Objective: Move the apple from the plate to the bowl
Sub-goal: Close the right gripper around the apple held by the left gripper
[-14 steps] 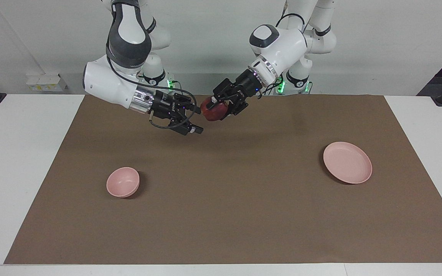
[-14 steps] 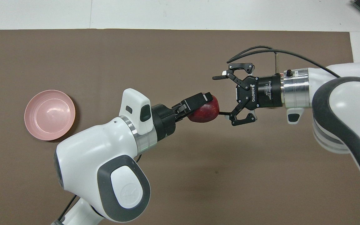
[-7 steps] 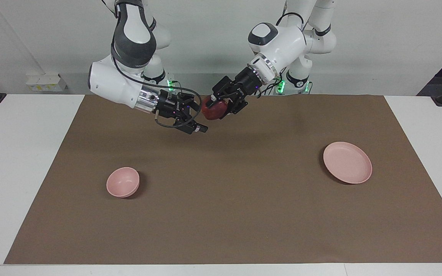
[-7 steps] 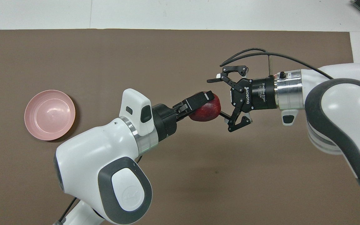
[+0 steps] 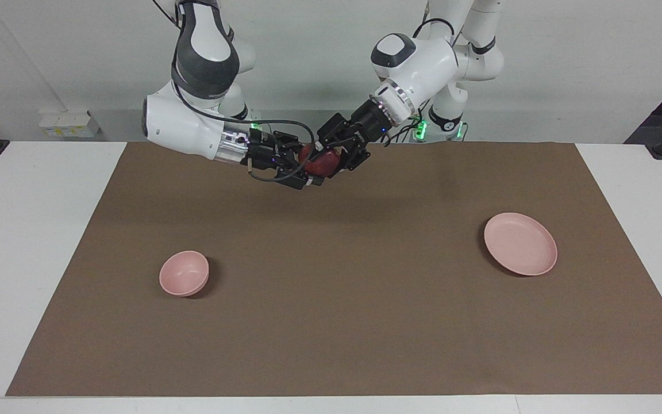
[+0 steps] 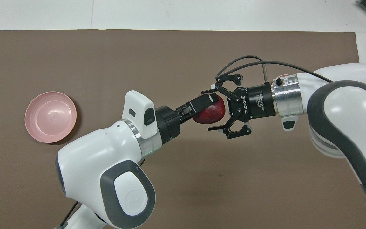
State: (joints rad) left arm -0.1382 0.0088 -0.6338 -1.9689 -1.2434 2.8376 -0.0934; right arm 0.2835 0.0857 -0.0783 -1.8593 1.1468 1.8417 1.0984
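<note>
The apple (image 6: 211,114) is in the air over the mat (image 5: 331,322), at mid-table near the robots' end, clamped in the left gripper (image 6: 209,108). It is off the plate (image 5: 520,243), which sits bare toward the left arm's end of the table. The bowl (image 5: 184,273) stands toward the right arm's end, well apart from the apple.

Governing relation: the 2 grippers meet head-on along the table's length, with the apple between them. The right gripper (image 6: 213,110) is spread wide, and its 2 fingers bracket the apple, 1 on each side. In the facing view the right gripper (image 5: 303,171) overlaps the apple (image 5: 320,163). Whether its fingers touch the fruit cannot be told from either view. The apple is round, so it has no long axis to align with.

Judgement: this is a mid-air handover, and the right arm is the receiver, being based at the bowl's end of the table.

Pose: the left arm reaches in from its base with the wrist angled down, and its fingers lie over and under the apple. The right arm is folded at the elbow, with its forearm near level and pointing straight at the fruit.

Risk, as a judgement: the 2 pairs of fingers must grip on crossed axes. If the left gripper lets go before the right has closed, the apple falls to the mat.
</note>
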